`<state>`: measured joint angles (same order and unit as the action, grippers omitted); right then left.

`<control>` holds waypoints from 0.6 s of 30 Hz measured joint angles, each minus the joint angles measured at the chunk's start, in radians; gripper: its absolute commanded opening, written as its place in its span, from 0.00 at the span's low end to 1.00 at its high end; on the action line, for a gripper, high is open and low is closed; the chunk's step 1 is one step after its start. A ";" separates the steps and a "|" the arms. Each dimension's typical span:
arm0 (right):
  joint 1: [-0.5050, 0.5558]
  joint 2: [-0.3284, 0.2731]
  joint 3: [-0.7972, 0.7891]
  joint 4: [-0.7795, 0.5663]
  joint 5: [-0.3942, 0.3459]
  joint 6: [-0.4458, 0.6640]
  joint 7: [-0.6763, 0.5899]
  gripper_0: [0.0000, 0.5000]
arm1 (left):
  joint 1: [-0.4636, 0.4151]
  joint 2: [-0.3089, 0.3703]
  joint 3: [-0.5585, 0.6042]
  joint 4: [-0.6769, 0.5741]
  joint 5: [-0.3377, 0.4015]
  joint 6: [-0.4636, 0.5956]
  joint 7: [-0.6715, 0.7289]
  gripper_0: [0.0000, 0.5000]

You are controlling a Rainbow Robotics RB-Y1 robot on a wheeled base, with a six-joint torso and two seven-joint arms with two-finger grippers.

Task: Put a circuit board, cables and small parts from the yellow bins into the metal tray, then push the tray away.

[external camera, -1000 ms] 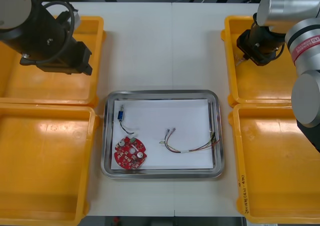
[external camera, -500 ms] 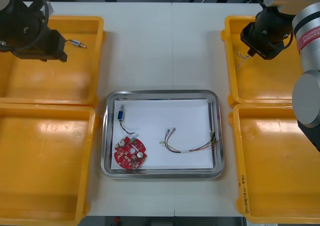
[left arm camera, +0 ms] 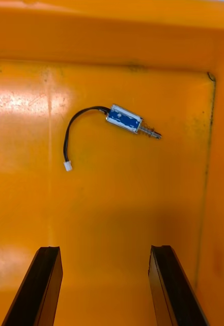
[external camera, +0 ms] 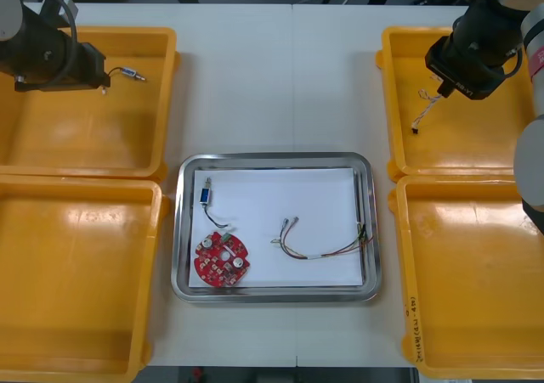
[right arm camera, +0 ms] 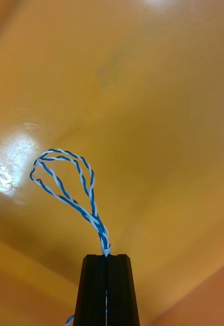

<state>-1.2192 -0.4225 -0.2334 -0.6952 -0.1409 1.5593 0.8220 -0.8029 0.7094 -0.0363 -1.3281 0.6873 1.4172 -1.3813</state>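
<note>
My right gripper [external camera: 445, 84] is over the far right yellow bin [external camera: 399, 103], shut on a twisted blue and white cable [external camera: 426, 109] that dangles from it. In the right wrist view the black fingers [right arm camera: 94, 285] pinch the cable [right arm camera: 66, 183], whose loop hangs over the bin floor. My left gripper [external camera: 95, 76] is open over the far left yellow bin [external camera: 161, 94], with the fingers [left arm camera: 46, 285] standing apart. A small metal part [left arm camera: 124, 118] with a blue body and a black cable lies beyond them, apart from them. In the front view, the part [external camera: 127, 74] lies just right of that gripper.
The metal tray [external camera: 276, 160], white inside, holds a round red circuit board [external camera: 222, 260], a blue small part on a black cable [external camera: 206, 198] and a red and yellow cable [external camera: 323, 249]. Two near yellow bins [external camera: 76, 273] [external camera: 476, 273] flank the tray.
My left arm drew back to the left, uncovering the small part in the far left bin. My right gripper shifted right with the twisted cable, which now hangs in view.
</note>
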 measured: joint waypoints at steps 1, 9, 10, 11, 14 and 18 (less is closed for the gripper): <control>0.000 -0.005 0.004 -0.010 -0.004 0.016 0.000 0.00 | 0.000 0.000 0.000 0.010 0.000 -0.017 -0.015 1.00; 0.000 -0.048 0.020 -0.106 -0.055 0.136 0.065 0.00 | 0.000 0.000 0.000 0.050 0.000 -0.129 -0.118 1.00; 0.000 -0.055 0.022 -0.117 -0.071 0.151 0.065 0.00 | 0.000 0.000 0.000 0.056 0.000 -0.142 -0.118 1.00; 0.000 -0.063 0.025 -0.126 -0.083 0.163 0.065 0.00 | 0.000 0.000 0.000 0.062 0.000 -0.156 -0.118 1.00; 0.000 -0.087 0.039 -0.157 -0.119 0.212 0.066 0.00 | 0.000 0.000 0.000 0.091 0.000 -0.211 -0.118 1.00; 0.000 -0.121 0.063 -0.196 -0.160 0.282 0.102 0.00 | 0.000 0.000 0.000 0.143 0.002 -0.294 -0.124 1.00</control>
<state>-1.2190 -0.5437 -0.1708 -0.8911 -0.3010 1.8416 0.9242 -0.8030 0.7094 -0.0363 -1.1855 0.6897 1.1228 -1.5056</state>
